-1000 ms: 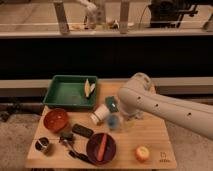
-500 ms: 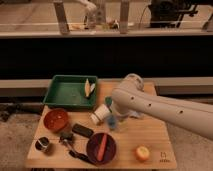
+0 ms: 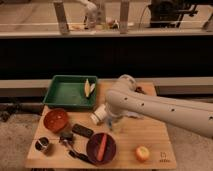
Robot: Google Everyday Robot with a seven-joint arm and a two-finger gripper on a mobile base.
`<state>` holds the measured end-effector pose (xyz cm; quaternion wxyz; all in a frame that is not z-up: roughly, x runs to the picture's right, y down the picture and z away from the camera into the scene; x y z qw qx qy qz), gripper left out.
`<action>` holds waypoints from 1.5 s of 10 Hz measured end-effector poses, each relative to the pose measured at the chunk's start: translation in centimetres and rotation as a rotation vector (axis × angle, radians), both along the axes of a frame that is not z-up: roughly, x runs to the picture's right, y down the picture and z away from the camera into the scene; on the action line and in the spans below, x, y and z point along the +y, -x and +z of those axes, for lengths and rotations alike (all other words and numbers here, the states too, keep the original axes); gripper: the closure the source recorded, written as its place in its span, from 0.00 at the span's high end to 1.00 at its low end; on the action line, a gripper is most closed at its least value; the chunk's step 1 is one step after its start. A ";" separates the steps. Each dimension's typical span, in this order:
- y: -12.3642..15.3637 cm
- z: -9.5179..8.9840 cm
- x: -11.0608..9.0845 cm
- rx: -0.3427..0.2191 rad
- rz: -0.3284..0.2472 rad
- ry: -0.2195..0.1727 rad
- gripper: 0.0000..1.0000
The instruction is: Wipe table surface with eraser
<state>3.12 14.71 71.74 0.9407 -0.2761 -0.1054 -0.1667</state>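
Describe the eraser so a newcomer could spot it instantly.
On the wooden table, look in front of the green tray. The eraser is the flat black rectangle left of the gripper by the white cup, plain-topped, unlike the lumpy corded gadget beside it.

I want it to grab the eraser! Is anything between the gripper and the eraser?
The white cup lies right next to the gripper, on the side toward the eraser, crowding the way. Nothing else visible does.

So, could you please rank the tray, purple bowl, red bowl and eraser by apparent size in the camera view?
Largest: tray.
Next: purple bowl, then red bowl.
Smallest: eraser.
The gripper hangs beside the cup, clear of the eraser.
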 end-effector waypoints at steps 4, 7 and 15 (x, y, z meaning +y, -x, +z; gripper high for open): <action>3.0 0.5 0.5 -0.038 -0.022 0.007 0.80; 4.4 1.1 0.5 -0.051 -0.010 0.005 0.80; 9.2 2.8 0.6 -0.083 -0.002 0.003 0.80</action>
